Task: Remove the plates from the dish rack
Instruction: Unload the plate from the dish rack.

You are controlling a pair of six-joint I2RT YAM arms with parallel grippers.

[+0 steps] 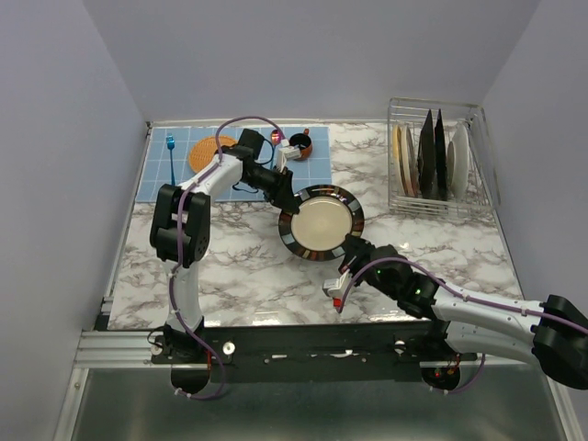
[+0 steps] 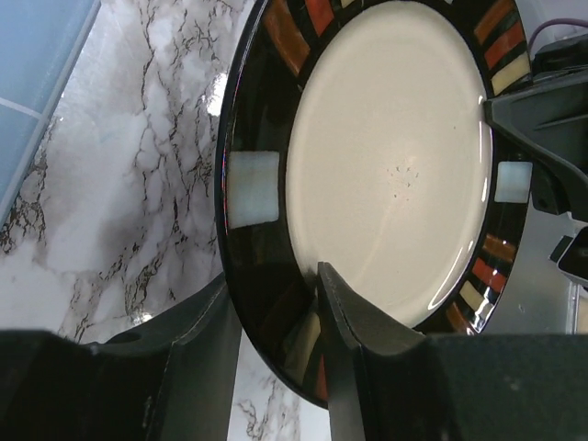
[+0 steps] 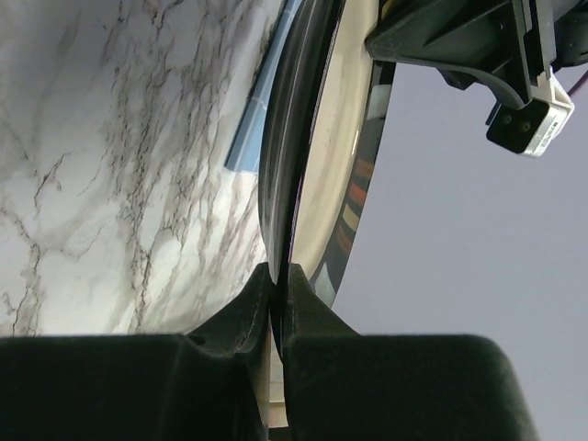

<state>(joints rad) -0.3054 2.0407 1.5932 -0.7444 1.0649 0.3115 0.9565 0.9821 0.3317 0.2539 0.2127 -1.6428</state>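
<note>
R gripper [image 1: 353, 248], nearest you, is clamped tight on the near-right rim of the plate [image 1: 322, 223]. R wrist cam shows both fingers [image 3: 243, 308] pinched on the edge w/ no gap. The plate, black rim w/ beige centre, is over mid-table between the two arms, well apart from the rack [image 1: 439, 210]. It's clear of the tabletop.

On its far-left rim is L gripper [image 1: 287, 202]. The jaws straddle the edge, one finger [image 2: 354, 322] over the top face and the other under. You can't tell from the L wrist cam whether they actually pinch yet. It reads as a hand-over, R to L, mid-step.

Farther back on the left lies the blue mat [image 1: 165, 184] w/ an orange disc [image 1: 207, 152]. No plate on it as far as the top view shows.

Far right, the rack holds several plates [image 1: 427, 156] upright btwn its dividers. They're pale at both ends and dark in the middle, exact count unclear.

Progress, as a judgement: early. One plate is out but not set down, so zero are finished. Left for you to do:
- Confirm L's grip.
- Let R go.
- Park this plate.
- Go back to the rack for each of the others.
</note>
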